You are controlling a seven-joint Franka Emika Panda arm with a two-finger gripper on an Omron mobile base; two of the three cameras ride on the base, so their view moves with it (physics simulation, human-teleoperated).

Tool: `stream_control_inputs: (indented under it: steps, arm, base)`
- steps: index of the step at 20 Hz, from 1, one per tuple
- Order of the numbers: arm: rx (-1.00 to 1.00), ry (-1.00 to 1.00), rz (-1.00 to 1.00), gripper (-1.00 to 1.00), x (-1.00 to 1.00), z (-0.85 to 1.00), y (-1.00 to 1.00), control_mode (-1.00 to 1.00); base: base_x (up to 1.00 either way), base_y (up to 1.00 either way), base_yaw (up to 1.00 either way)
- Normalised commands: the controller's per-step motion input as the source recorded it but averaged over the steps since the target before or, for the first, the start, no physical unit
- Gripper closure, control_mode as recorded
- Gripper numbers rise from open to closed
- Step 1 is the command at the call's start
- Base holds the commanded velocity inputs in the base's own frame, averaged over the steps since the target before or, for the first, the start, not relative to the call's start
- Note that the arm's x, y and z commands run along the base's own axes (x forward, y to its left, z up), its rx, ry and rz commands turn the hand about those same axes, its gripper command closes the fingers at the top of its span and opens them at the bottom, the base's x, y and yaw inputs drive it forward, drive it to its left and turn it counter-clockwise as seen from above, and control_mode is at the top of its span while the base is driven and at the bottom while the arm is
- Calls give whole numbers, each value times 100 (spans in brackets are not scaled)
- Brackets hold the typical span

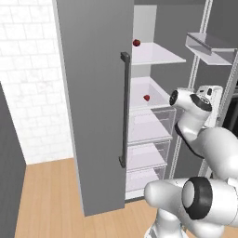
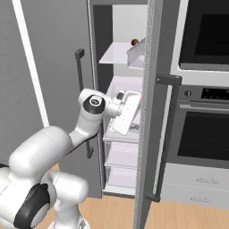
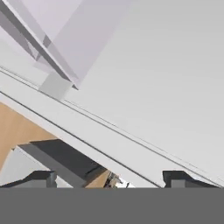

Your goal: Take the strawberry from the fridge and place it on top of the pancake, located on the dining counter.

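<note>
- Currently, fridge: tall grey cabinet, left door shut but right one swung open, so the white shelves and clear drawers can be reached by the arm from the front.
- Strawberry: small bright red berry lying on the middle white shelf, toward its front left; untouched, apart from the hand. Judged to be the target, being the brighter and lower of the two red items.
- Darker red fruit: rounder, on the upper shelf, well above the strawberry; not the object wanted.
- Gripper: fingers spread wide, nothing between them. Judged to be held open in readiness for closing around the tiny berry.
- Hand placement: the wrist sits at middle-shelf height between the shut left door and the open right one, just right of the strawberry in the left base view; a push of the right door wider open is judged under way, grasp not yet made.
- Left base view: supplies both red fruits, the left door's dark bar handle and the stack of clear drawers.
- Right base view: supplies the wall oven beside the fridge and the darker fruit; the arm and right door edge cover the berry's spot.
- Hand view: supplies the two dark fingertips, pale fridge surfaces and a patch of wooden floor; no berry in sight.
</note>
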Motion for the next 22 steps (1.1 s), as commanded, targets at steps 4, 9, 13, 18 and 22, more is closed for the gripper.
stream_control_inputs:
  steps: [4, 9, 13, 18, 22]
  arm:
    - [3, 0, 18, -100, -2, 0, -72, -100]
    - [11, -5, 19, -100, -2, 0, -80, -100]
    - [12, -5, 12, -100, -3, 0, -52, -100]
    - [13, -4, 8, -100, -16, 7, -31, -100]
    - [6, -5, 0, -100, -44, 13, 35, -100]
  base:
    - [0, 0, 0]
    - [0, 0, 0]
    - [0, 0, 0]
    - [0, 0, 0]
    - [0, 0, 0]
